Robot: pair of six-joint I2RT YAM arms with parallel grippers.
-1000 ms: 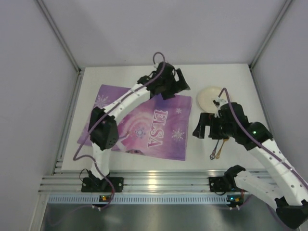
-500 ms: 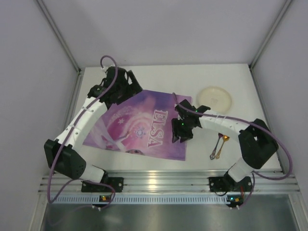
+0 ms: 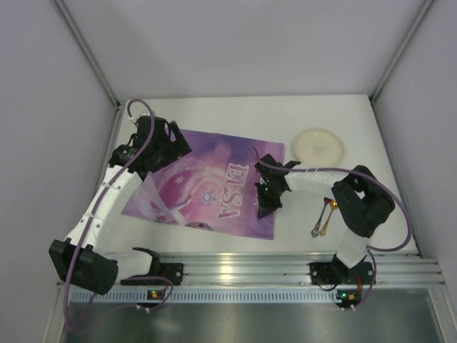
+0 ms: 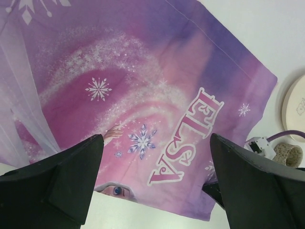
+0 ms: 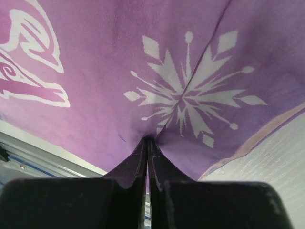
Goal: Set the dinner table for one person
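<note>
Both arms at the purple placemat (image 3: pixel 214 182), seen from above.
We note it lying askew on the white table (image 3: pixel 235 114), its "ELSA" lettering toward the right. The left gripper (image 3: pixel 170 146) sits over its far left corner; the right gripper (image 3: pixel 264 206) is down at its right edge. A pale plate (image 3: pixel 318 146) lies far right, with cutlery (image 3: pixel 325 218) nearer us, off the placemat.

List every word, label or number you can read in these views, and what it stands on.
"ELSA": on the purple placemat, in large pink letters outlined in white.
Small mark on the plate: too small and blurred to read.
Nothing else is legible.
</note>
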